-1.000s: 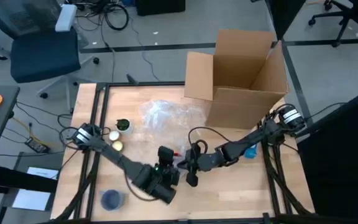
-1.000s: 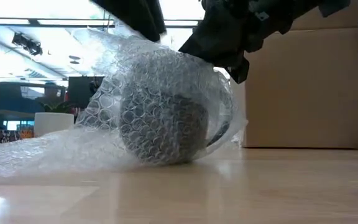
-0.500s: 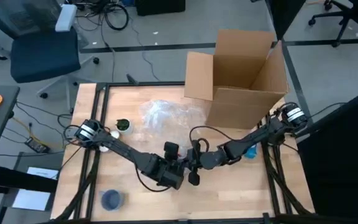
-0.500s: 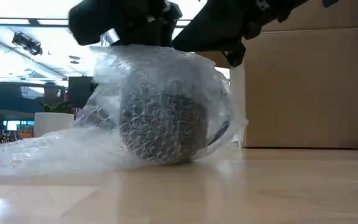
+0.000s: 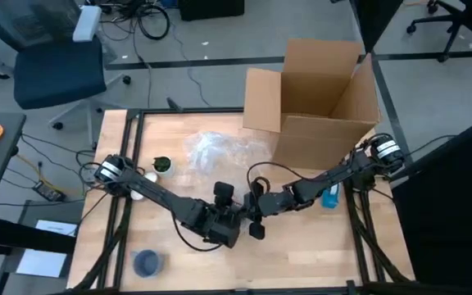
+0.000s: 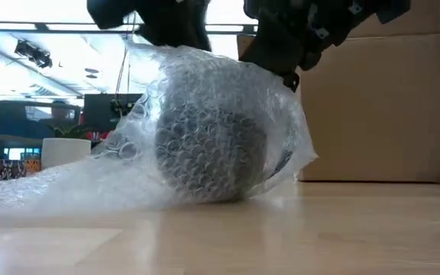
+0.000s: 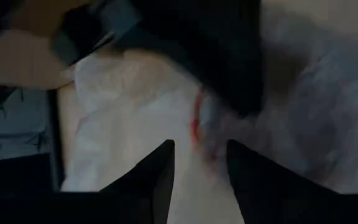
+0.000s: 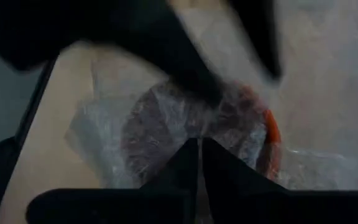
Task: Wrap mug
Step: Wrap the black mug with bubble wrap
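High view: both arms [image 5: 174,209] reach low over the wrapped mug [image 6: 208,145], right fingers [image 8: 188,165] pinched on bubble wrap [image 6: 90,179], left fingers [image 7: 157,180] parted

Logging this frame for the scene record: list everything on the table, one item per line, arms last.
mug: one, dark, on its side under the wrap, table middle.
bubble wrap: one clear sheet, over the mug, trailing toward the box.
cardboard box: one, brown, open, far right of the table.
green object: one, small, left side.
blue round object: one, near left corner.
blue item: one, right side under the right arm.
left gripper: fingers apart, at the wrapped mug.
right gripper: fingers together, on the wrap over the mug.
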Tool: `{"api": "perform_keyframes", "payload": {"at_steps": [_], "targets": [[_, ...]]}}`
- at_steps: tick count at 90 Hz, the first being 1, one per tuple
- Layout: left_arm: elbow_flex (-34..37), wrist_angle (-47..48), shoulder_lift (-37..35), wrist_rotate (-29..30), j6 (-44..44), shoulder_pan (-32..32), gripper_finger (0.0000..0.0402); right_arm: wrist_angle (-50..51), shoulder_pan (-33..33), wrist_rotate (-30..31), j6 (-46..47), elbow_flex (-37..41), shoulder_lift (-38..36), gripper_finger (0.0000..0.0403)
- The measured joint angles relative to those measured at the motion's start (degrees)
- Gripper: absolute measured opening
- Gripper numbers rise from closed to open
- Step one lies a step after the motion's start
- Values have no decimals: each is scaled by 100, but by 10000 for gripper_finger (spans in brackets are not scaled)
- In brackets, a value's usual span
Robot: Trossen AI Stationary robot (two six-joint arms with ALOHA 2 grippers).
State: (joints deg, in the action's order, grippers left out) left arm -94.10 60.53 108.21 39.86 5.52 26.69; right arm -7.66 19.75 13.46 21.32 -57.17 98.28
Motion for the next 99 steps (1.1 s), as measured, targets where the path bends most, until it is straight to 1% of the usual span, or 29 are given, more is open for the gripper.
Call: {"api": "perform_keyframes", "payload": {"at_steps": [8,18,25,34,41,52,55,60,71,80,89,99], "targets": [[-92,528,-206,182,444,76,127,33,2,-16,-2,0,0,0],[-39,1062,-426,276,1051,186,127,85,2,-21,-5,0,0,0],[204,1281,-587,430,1661,253,127,127,2,-78,-42,0,-2,0],[720,1046,-695,512,2276,287,127,176,2,-116,-92,-2,-2,0],[1219,388,-674,224,2308,298,127,181,13,-145,-153,-2,-2,0],[2067,-1406,-656,-688,1856,300,127,195,28,-234,-178,-2,-2,0],[2249,-1871,-656,-827,1737,300,127,195,28,-257,-184,-2,-2,0],[2497,-2515,-656,-864,1578,300,127,208,28,-282,-190,-2,-2,0],[2875,-3681,-658,-677,1155,214,127,330,27,-348,-199,0,-4,0],[3098,-4649,-658,-691,974,63,127,529,-47,-572,-193,7,-4,0],[3276,-5271,-627,-818,794,-48,127,690,-108,-675,-151,7,-4,0],[3386,-5532,-621,-910,796,-128,127,776,-162,-812,-146,4,-4,0]]}}
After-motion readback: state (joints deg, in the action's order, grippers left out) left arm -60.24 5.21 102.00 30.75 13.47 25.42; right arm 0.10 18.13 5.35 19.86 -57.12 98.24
